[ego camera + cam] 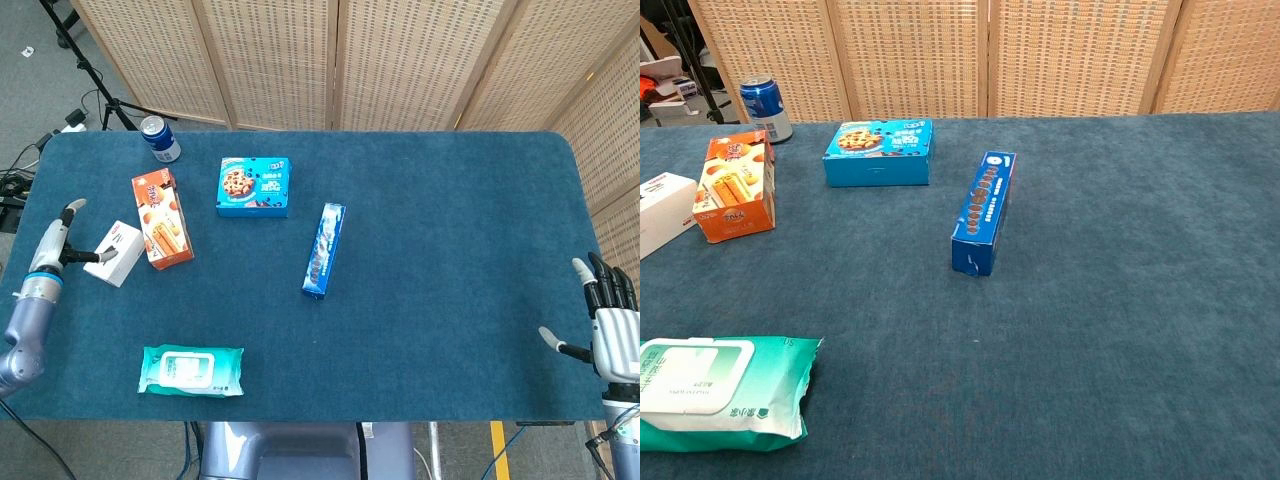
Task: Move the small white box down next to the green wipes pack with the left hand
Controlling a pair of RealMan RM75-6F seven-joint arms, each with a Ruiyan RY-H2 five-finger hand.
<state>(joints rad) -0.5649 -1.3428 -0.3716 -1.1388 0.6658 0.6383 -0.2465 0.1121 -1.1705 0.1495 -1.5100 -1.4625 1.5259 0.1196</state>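
Note:
The small white box (116,253) lies tilted at the table's left edge, its right end against the orange snack box (162,220). In the chest view the white box (664,212) shows at the far left. My left hand (62,243) is just left of the box, thumb reaching over it and fingers pointing forward; no grip shows. The green wipes pack (192,370) lies near the front edge, well below the box, and fills the lower left corner of the chest view (718,390). My right hand (610,320) hovers off the table's front right corner, fingers spread, holding nothing.
A blue can (159,138) stands at the back left. A blue cookie box (254,186) and a long blue cookie pack (324,250) lie mid-table. Bare blue cloth (110,320) lies between the white box and the wipes pack.

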